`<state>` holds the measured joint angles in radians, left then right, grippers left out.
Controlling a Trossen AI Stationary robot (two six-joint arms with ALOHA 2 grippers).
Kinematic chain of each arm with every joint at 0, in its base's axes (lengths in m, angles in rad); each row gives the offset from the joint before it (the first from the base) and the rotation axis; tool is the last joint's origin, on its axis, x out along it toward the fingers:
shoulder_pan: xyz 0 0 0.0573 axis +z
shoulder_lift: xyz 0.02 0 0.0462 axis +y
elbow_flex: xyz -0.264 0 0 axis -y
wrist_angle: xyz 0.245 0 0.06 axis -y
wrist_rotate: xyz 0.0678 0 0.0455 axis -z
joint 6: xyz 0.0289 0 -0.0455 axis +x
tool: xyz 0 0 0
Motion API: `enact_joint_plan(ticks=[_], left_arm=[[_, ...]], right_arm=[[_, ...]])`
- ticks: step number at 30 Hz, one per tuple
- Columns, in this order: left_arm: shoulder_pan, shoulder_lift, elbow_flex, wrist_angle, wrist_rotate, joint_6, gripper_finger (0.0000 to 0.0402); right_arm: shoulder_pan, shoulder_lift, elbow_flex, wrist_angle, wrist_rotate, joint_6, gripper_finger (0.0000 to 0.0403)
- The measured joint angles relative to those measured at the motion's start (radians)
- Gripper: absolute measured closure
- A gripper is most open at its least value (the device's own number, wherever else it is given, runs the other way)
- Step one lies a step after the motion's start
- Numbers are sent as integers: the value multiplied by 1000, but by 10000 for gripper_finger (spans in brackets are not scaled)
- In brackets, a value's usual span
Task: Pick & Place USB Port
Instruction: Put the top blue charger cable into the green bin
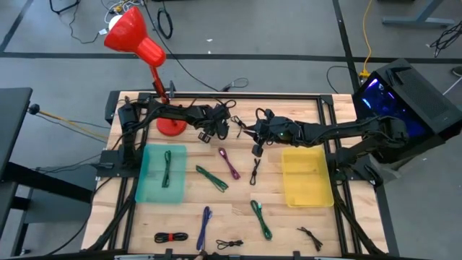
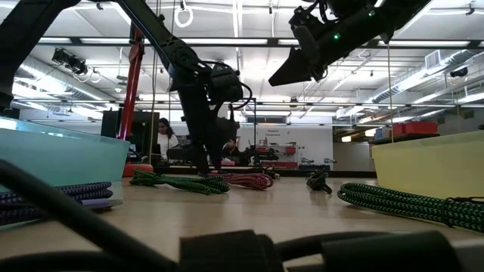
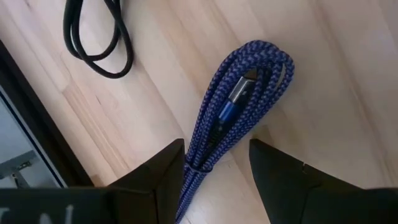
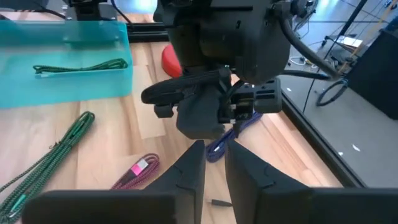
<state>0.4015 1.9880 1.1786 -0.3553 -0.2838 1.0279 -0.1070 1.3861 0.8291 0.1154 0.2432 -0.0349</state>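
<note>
A blue braided USB cable [image 3: 249, 99] lies closest to the left wrist camera, coiled into a long bundle on the wooden table [image 1: 289, 217], with its metal plug tucked among the strands. The left gripper [image 3: 217, 180] is over it with its fingers partly open, one on each side of the bundle's tied end. They have not closed and nothing is in their grasp. In the high view this gripper [image 1: 219, 132] is at the far middle of the table, next to the base of the red lamp [image 1: 171, 126], and it hides the cable there.

The right gripper [image 1: 256, 149] hangs just beside it, raised off the surface in the low view. Its fingers [image 4: 189, 171] are drawn almost together with only a slim gap, and they hold nothing.

The task looks to be at an early stage. The teal bin [image 1: 148, 193] holds one green cable [image 1: 167, 167]. The yellow bin [image 1: 307, 196] shows nothing inside. Many cables remain loose on the boards: a green one [image 1: 211, 178], a magenta one [image 1: 229, 163], a black one [image 1: 255, 171], a second green one [image 1: 261, 219], another blue one [image 1: 206, 225] and small dark bundles along the near edge.

For the cable in hand, the approach appears done. Closing on it, lifting it and carrying it to a bin are left.
</note>
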Motion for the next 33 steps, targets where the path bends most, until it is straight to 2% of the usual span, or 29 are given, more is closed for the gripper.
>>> enact_joint_plan(ticks=[4, 10, 12, 18, 23, 29, 33], left_arm=[[0, 12, 0, -11, -11, -8, 241], [25, 16, -1, -13, 53, -48, 362], [33, 21, -1, 5, 53, -75, 386], [33, 8, 23, -22, 47, -189, 389], [7, -6, 106, -205, 55, -297, 389], [-38, -48, 241, -475, 115, -594, 390], [-88, -124, 257, -579, 169, -775, 390]], right_arm=[[0, 0, 0, 8, 0, -3, 340], [1, 0, 0, 19, 0, -2, 340], [6, 0, 0, 19, 1, -1, 340], [9, 0, 0, 19, 1, -1, 340], [2, 0, 0, 19, 13, -1, 340], [-34, 0, 0, -22, 123, -9, 340], [-66, 0, -4, -35, 134, -2, 340]])
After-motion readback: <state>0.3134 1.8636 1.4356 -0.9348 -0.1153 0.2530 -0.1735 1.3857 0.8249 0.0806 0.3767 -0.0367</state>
